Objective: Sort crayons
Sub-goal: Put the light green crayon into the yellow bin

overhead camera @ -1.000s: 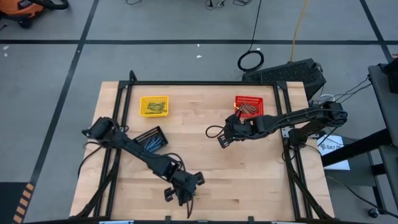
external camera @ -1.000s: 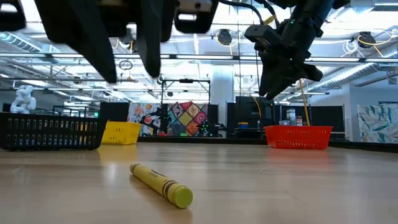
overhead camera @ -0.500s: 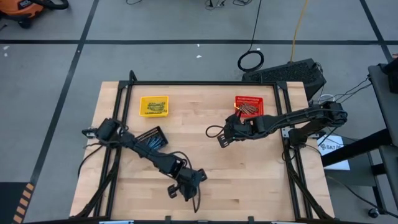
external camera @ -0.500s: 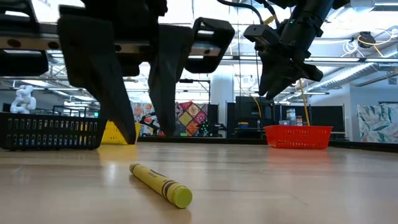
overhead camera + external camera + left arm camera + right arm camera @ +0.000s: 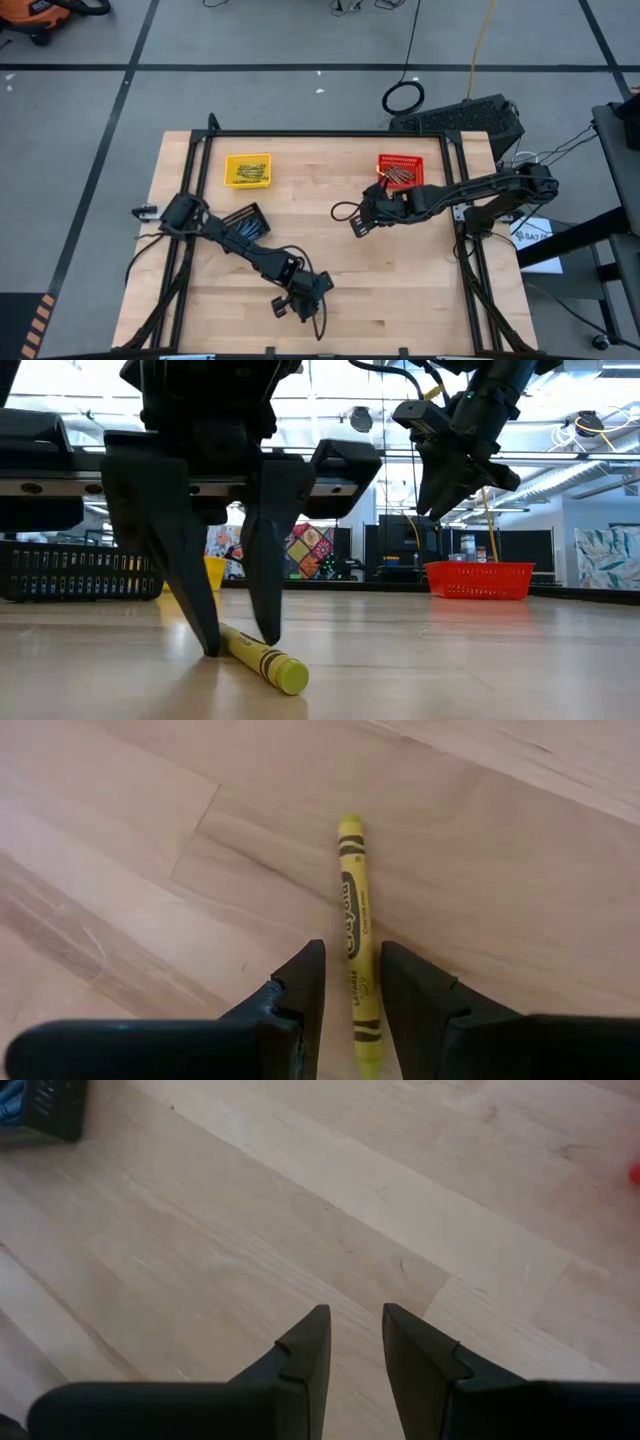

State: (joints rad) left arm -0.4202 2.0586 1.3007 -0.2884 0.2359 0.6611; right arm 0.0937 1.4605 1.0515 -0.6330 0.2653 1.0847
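A single yellow crayon (image 5: 355, 910) lies flat on the wooden table near its front edge, and it also shows in the low view (image 5: 262, 658). My left gripper (image 5: 352, 955) is open and low over it, pointing steeply down. Its two fingertips (image 5: 210, 645) reach the table on either side of the crayon's end, with a sliver of table showing on each side. In the high view this gripper (image 5: 300, 308) hides the crayon. My right gripper (image 5: 355, 222) hangs open above bare table (image 5: 352, 1320), near the red basket.
Three small mesh baskets stand on the table: a yellow one (image 5: 247, 169) at the far left with yellow crayons, a red one (image 5: 401, 172) at the far right with brown-red crayons, and a black one (image 5: 245, 222) at the left with blue crayons. Bare wood lies between them.
My left gripper has come down toward the table and shifted a little to the right. Its fingers now reach the table on either side of the yellow crayon's end. The crayon has stayed where it was.
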